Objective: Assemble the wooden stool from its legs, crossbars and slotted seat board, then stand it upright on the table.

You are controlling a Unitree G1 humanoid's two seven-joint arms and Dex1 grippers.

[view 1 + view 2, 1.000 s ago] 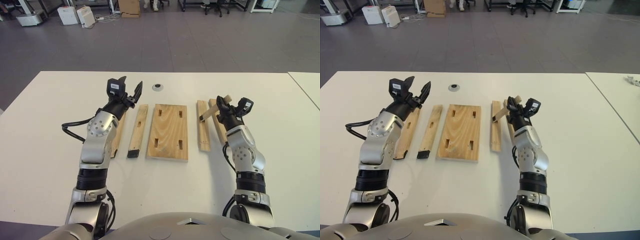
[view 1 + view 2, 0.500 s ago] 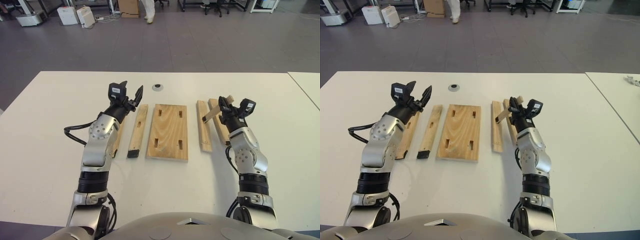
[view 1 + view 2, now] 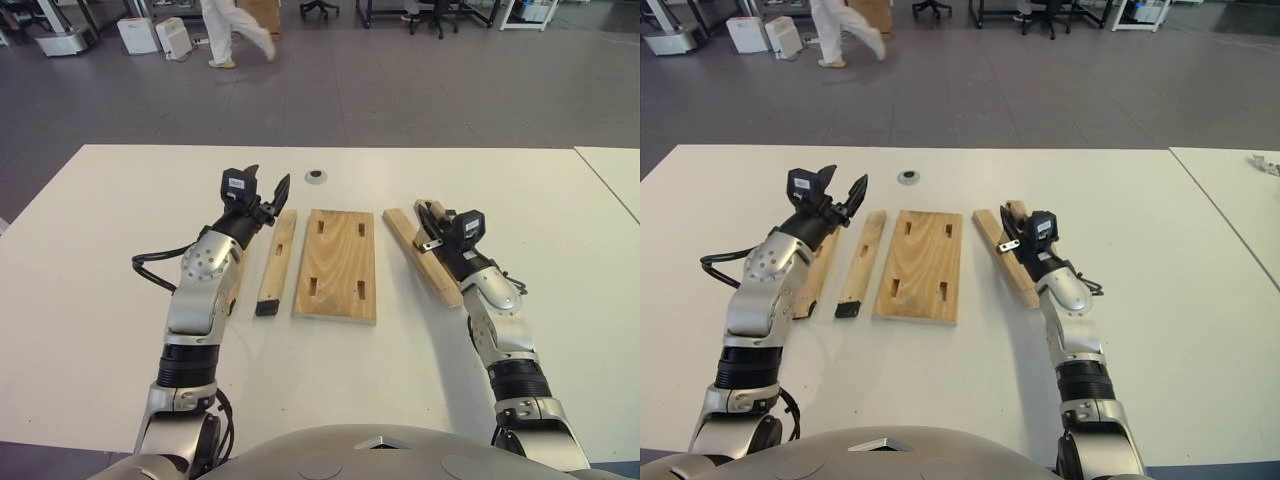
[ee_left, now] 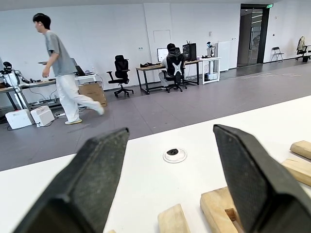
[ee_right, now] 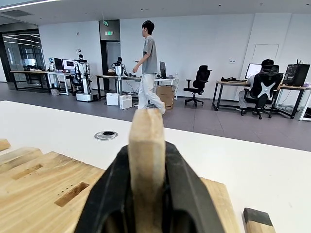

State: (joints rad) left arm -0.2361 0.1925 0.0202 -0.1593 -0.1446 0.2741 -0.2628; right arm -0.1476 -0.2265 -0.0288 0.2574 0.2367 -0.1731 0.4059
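You're barely started: right end effector [image 3: 433,228] clamped on a crossbar [image 5: 146,141], left end effector [image 3: 264,188] spread apart over the legs [image 3: 277,255], seat board [image 3: 337,262] lying flat, every slot empty.

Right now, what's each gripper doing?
Left gripper: open, holding nothing.
Right gripper: shut on a wooden bar.

L gripper [image 4: 171,133], jaws wide apart, above table [image 4: 141,184]; wood piece ends [image 4: 214,213] + grommet [image 4: 175,155] ahead.
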